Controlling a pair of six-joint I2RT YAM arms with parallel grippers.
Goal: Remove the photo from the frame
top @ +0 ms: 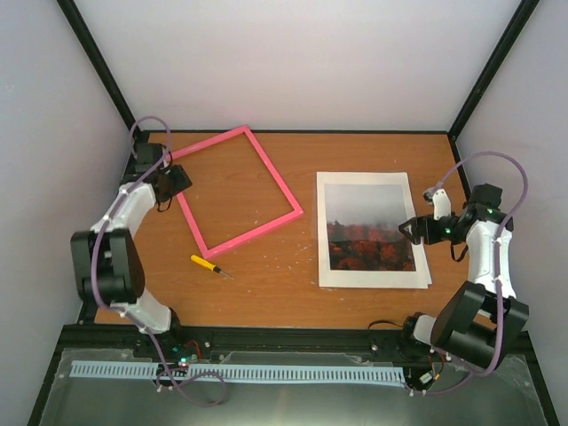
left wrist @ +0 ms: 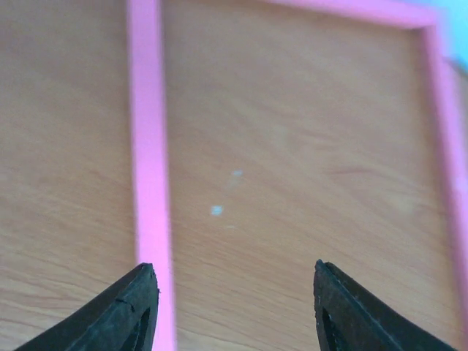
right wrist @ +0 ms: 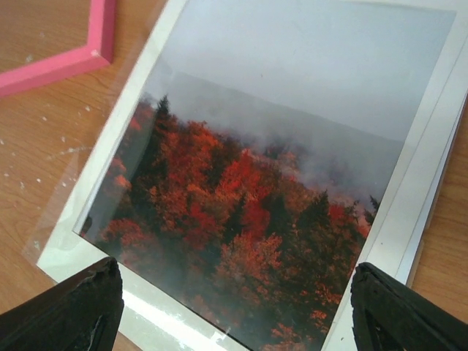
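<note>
Two end effectors hang over the counter (top: 266, 275), both with fingers apart and nothing between them. The left end effector (left wrist: 234, 267) hovers low over the frame (top: 271, 170): one long pink bar runs just inside its left fingertip (left wrist: 139, 292), the far corner sits ahead and to its right, and only bare wood shows through the opening, so the frame looks empty. The right end effector (right wrist: 235, 267) is spread wide above the photo (top: 368, 226), which lies flat directly beneath it, red forest nearest the fingers and grey sky further ahead. The photo rests on a white sheet (top: 373, 280) that borders it on all sides. From this end effector, a frame corner shows ahead and to the left, apart from the paper, with a faint clear film seeming to overlap the sheet's left edge. A screwdriver (top: 206, 264) lies on the wood in front of the left end effector, just outside the frame. Judging by this layout, the removal itself is done, since the photo lies well apart from the frame, and the step in hand is closing the right end effector. The next move probably calls for reaching the left end effector further across the table toward the screwdriver, while the right one stays over the edge of the photo.
</note>
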